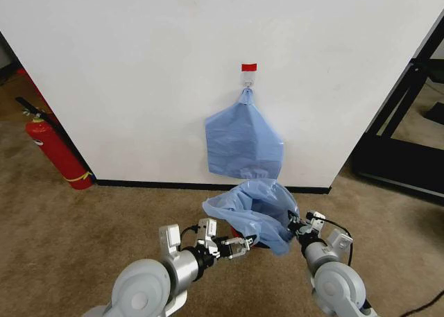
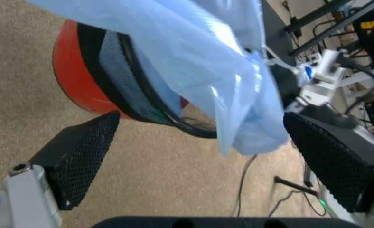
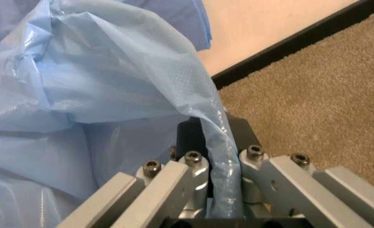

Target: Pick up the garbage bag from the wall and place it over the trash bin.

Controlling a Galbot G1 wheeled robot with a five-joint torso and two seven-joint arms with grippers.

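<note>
The bag (image 1: 253,209) is off the wall (image 1: 139,67), draped loosely over the bin (image 2: 120,78). Right tool (image 3: 222,164) pinches its edge; left tool (image 2: 200,152) gapes, released. Seating remains.

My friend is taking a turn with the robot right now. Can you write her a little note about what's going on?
Right gripper: fingers shut on a fold of the thin, crinkly light-blue plastic garbage bag.
Left gripper: fingers open, empty, low beside the small round black wire-mesh trash bin with a red base.
Done: the bag is off the large white wall and draped across the bin's top.
Left: its mouth is bunched, not yet spread around the rim.
A flat bundle of blue bags hangs on the wall hook; leave it.
</note>
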